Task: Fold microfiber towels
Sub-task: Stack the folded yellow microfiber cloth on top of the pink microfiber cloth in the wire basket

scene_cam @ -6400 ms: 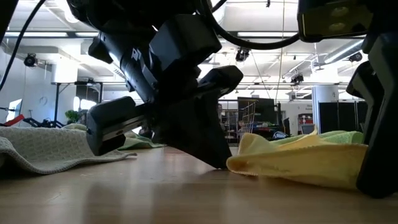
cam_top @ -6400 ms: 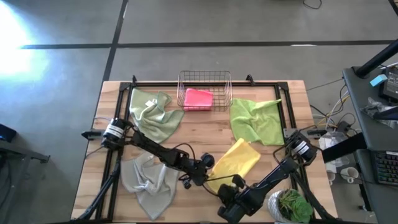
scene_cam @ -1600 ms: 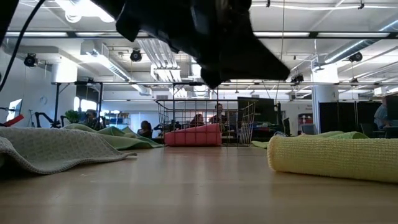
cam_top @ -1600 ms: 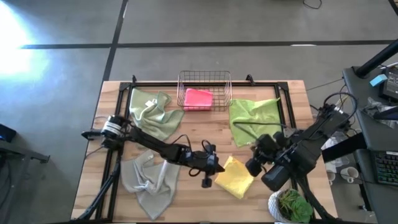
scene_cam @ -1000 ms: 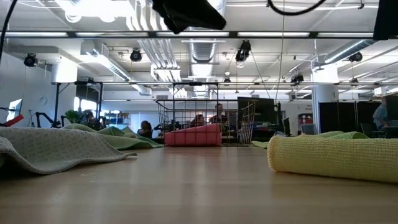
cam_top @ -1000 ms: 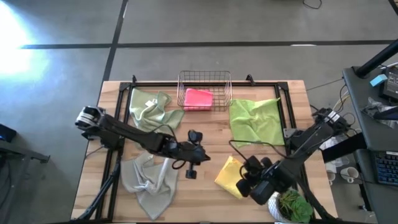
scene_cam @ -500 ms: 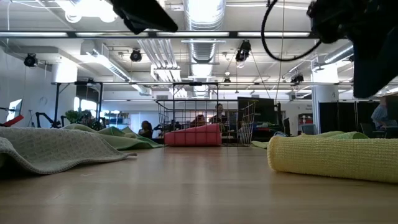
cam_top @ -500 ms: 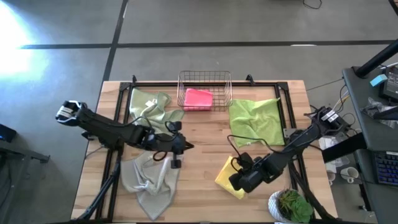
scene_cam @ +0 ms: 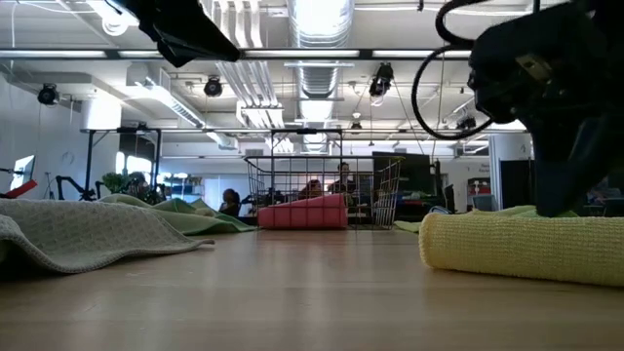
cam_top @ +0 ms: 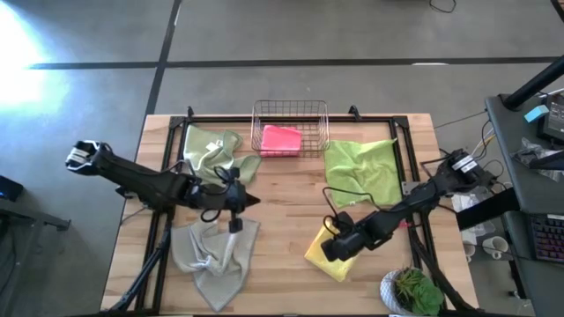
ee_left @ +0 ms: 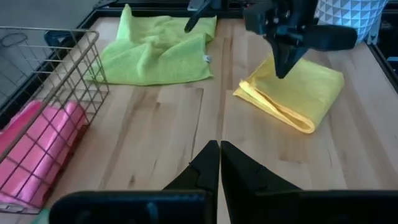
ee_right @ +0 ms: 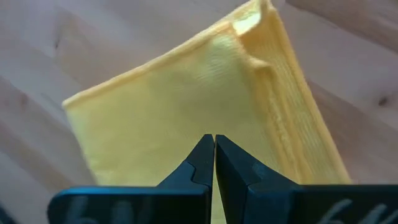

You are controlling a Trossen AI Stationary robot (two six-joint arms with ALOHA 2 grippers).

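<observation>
Right tool (cam_top: 333, 249), closed, presses down on folded yellow towel (cam_top: 328, 261).

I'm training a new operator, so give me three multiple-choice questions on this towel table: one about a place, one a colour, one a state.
1. Where is the pink towel?
A. In the wire basket
B. Under the plant
C. On the floor

2. What colour is the towel below the right gripper?
A. Grey
B. Yellow
C. Pink

3. How does the lime green towel lie?
A. Neatly folded
B. Rolled up
C. Spread out, rumpled

Answers:
1 A: it shows inside the wire sides.
2 B: the folded yellow towel fills the right wrist view, under shut jaws.
3 C: it lies open with creases.
</observation>
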